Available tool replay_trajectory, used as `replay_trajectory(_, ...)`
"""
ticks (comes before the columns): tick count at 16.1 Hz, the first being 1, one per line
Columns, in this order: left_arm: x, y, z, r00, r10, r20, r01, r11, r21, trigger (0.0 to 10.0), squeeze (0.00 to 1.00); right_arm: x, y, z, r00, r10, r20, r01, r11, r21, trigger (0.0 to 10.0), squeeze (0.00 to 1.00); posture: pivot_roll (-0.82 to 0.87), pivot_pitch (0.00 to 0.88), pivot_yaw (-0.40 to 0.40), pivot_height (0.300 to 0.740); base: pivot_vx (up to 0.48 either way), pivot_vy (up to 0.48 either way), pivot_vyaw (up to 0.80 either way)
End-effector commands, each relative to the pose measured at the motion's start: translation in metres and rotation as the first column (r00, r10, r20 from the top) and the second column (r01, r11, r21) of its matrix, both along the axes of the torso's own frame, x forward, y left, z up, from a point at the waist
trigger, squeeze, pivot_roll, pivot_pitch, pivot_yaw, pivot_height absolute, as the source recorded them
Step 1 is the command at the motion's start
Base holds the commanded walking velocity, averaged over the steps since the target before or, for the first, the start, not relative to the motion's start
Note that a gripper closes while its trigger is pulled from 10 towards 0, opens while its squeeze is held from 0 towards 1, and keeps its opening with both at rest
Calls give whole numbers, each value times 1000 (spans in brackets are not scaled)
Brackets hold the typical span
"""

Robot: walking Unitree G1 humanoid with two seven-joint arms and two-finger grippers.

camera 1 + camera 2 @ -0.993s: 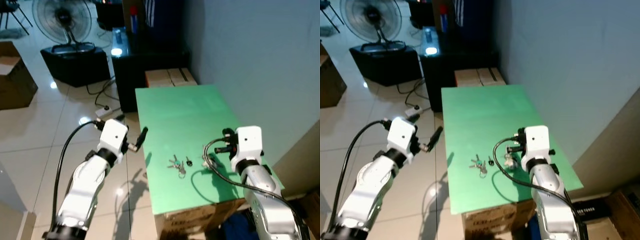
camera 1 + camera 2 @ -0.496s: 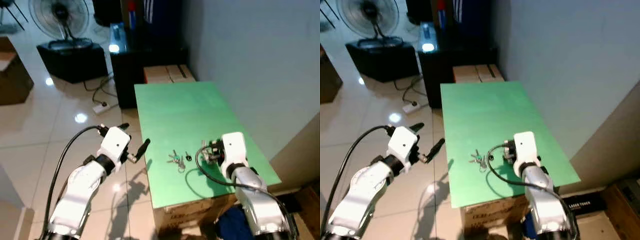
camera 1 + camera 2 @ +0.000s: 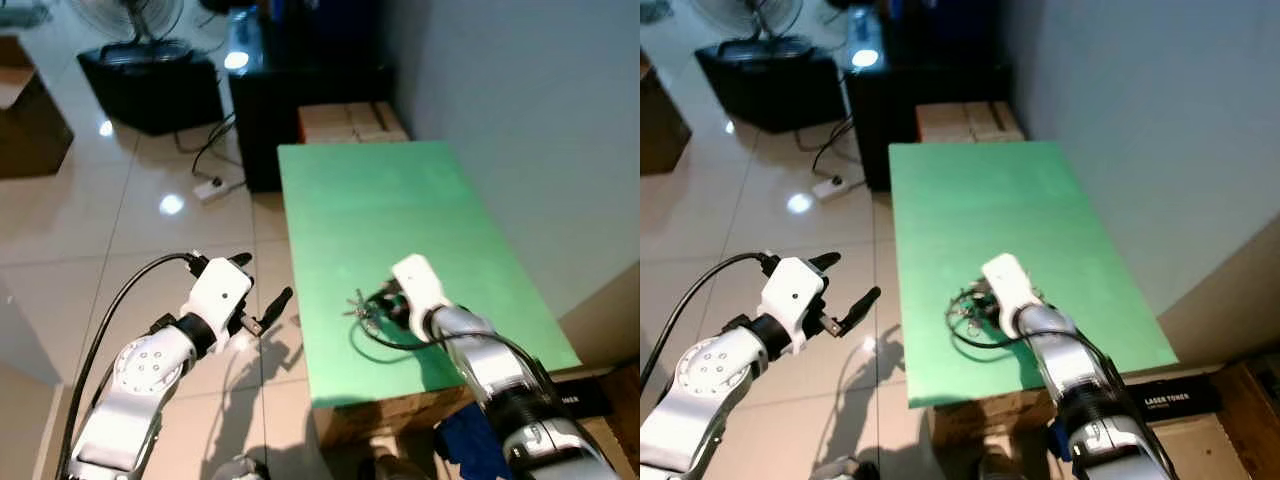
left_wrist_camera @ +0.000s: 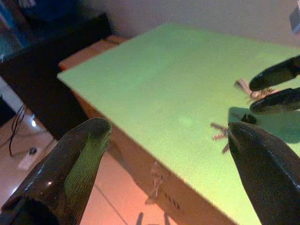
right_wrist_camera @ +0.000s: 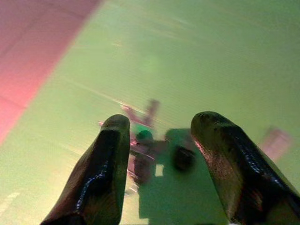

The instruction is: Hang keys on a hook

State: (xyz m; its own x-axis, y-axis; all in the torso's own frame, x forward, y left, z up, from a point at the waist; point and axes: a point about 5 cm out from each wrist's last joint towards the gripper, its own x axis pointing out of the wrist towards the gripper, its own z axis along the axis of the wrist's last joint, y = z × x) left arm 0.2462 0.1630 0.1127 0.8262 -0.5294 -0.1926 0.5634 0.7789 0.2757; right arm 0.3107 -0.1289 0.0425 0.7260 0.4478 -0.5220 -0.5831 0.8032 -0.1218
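A small bunch of keys lies on the green table, near its front left part. My right gripper hovers low over the keys and is open. In the right wrist view the keys lie just past and between the two black fingers, untouched. My left gripper is open in the air off the table's left edge, above the floor. The left wrist view looks across the table at the keys and at the right gripper's fingers.
A wall runs along the table's right side. Behind the table stand cardboard boxes and a black cabinet. A power strip and cables lie on the shiny tiled floor to the left.
My right gripper has come down until it is low over the keys. The left arm has sunk slightly beside the table. The camera has tilted and shifted.
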Motion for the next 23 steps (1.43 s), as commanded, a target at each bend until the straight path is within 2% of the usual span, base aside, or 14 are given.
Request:
replay_trajectory(1,-3,0,2,1000,-17,-14,17,1000,-4,10000,0,-1,2,-3,996,76,-36,-77,997,-11,10000,1000,-76,158,-30,740,0,0,0)
replay_trajectory(2,-5,-1,1,998,-41,-37,41,999,-7,10000,0,1,4,-4,988,134,-72,-136,990,-24,10000,1000,-73,160,-37,740,0,0,0)
replay_trajectory(4,-7,-2,2,996,-69,-60,69,998,-13,10000,0,1,4,-7,978,178,-108,-185,981,-55,10000,1000,-73,165,-40,740,0,0,0)
replay_trajectory(6,-12,-2,4,987,-123,-103,120,992,-35,10000,0,2,0,-14,953,235,-190,-268,948,-171,10000,1000,-71,176,-41,740,0,0,0)
replay_trajectory(8,-16,-3,4,982,-141,-123,137,990,-39,10000,0,3,-5,-16,945,223,-239,-277,934,-224,10000,1000,-71,172,-42,740,0,0,0)
replay_trajectory(10,-18,-4,6,979,-154,-132,150,988,-39,10000,0,4,-6,-17,939,222,-264,-287,927,-240,10000,1000,-68,177,-43,740,0,0,0)
replay_trajectory(12,-19,-4,7,978,-158,-137,154,987,-38,10000,0,6,-5,-18,947,208,-245,-274,922,-273,10000,1000,-63,175,-42,740,0,0,0)
replay_trajectory(13,-20,-4,8,977,-162,-139,159,987,-35,10000,0,7,-4,-18,957,174,-234,-233,937,-258,10000,953,-59,177,-39,740,0,0,0)
replay_trajectory(14,-21,-4,8,976,-167,-140,164,986,-32,10000,0,9,-3,-18,960,159,-231,-217,943,-252,10000,0,-56,178,-38,740,0,0,0)
replay_trajectory(19,-22,-5,11,974,-174,-143,173,985,-20,10000,0,12,-1,-17,974,60,-217,-101,978,-182,10000,0,-51,178,-27,740,0,0,0)
replay_trajectory(20,-23,-5,11,974,-177,-144,176,984,-19,10000,0,10,-1,-20,972,45,-229,-86,982,-171,4941,0,-51,180,-24,740,0,0,0)
replay_trajectory(21,-22,-5,11,973,-179,-145,178,984,-19,10000,0,9,-1,-21,971,36,-235,-77,983,-165,4941,0,-51,180,-24,740,0,0,0)
replay_trajectory(22,-22,-5,12,973,-181,-145,180,983,-17,10000,0,7,-1,-24,967,10,-254,-45,990,-134,3569,0,-49,184,-23,740,0,0,0)
replay_trajectory(23,-22,-5,12,973,-182,-145,182,983,-15,10000,0,6,-1,-25,964,-2,-265,-31,992,-120,3490,0,-48,185,-24,740,0,0,0)
